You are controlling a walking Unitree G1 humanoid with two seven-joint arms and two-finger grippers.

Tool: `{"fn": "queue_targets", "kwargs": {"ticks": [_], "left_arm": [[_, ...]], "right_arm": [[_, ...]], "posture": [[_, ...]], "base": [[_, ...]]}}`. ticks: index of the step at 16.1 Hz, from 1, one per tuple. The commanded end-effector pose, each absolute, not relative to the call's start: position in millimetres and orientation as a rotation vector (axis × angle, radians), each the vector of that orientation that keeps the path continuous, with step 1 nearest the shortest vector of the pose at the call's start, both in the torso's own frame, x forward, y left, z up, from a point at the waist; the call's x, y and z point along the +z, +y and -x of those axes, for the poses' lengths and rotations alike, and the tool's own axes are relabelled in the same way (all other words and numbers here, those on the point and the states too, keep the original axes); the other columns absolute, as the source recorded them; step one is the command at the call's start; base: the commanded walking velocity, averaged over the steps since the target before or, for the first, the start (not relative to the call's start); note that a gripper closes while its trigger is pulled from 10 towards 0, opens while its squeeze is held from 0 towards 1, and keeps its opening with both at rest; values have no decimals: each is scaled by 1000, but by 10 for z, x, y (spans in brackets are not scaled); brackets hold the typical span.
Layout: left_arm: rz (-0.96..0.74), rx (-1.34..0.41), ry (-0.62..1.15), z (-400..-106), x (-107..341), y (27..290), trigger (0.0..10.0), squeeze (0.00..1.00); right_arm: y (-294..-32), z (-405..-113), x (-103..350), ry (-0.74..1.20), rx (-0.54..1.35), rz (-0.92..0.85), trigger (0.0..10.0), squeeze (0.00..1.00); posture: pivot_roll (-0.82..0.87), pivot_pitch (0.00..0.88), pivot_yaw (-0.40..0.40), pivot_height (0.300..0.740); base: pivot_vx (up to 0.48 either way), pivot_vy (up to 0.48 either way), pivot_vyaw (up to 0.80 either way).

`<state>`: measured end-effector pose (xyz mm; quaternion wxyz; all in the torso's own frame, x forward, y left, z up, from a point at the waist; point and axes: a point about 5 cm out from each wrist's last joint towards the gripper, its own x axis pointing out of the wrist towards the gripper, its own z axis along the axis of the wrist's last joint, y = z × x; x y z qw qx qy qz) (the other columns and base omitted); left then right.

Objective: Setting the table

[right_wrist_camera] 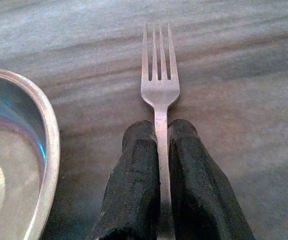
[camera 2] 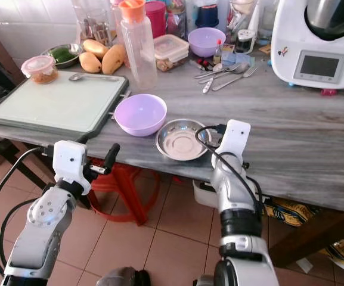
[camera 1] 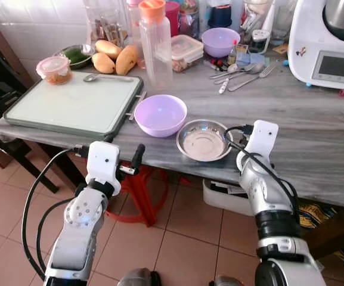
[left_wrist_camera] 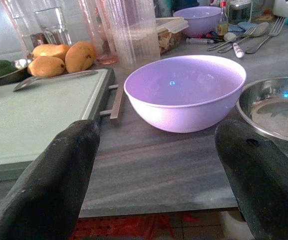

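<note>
While the left claw [left_wrist_camera: 156, 170] hangs apart, the right claw [right_wrist_camera: 159, 135] pinches a fork [right_wrist_camera: 158, 82] beside the steel bowl [right_wrist_camera: 19, 150].

Left gripper [camera 1: 124, 159]: raised at near left, fingers spread wide, holding nothing. Right gripper [right_wrist_camera: 158, 150]: forward at near right, fingers pinched together.

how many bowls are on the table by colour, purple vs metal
purple bowls: 2, a near one by the cutting board and one at the back
metal bowls: 2, a near one beside the fork held by the right end effector, and one holding greens
total: 4
</note>
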<state>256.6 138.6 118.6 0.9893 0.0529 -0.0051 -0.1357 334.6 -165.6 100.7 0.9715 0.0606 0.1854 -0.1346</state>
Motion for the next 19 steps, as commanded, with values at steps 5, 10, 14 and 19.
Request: {"fn": "queue_targets", "kwargs": {"ticks": [5, 10, 14, 19], "left_arm": [[-114, -265, -7, -2583, 1197, 1397, 10000, 0], [-113, -266, -9, -2590, 1200, 1391, 10000, 0], [-111, -265, -11, -2597, 1203, 1380, 10000, 0], [-108, -263, -15, -2613, 1205, 1369, 10000, 0]], "right_arm": [[-1626, -3401, 987, 376, -265, -123, 10000, 0], [-1635, -3390, 958, 379, -281, -126, 10000, 1000], [-1673, -3400, 997, 355, -296, -107, 10000, 1000], [-1722, -3419, 1075, 305, -307, -97, 10000, 1000]], "posture": [[-35, 10, 91, 740], [-34, 8, 93, 740], [-36, 4, 90, 740], [-38, 0, 90, 740]], "base": [[0, 0, 0], [0, 0, 0], [0, 0, 0], [0, 0, 0]]}}
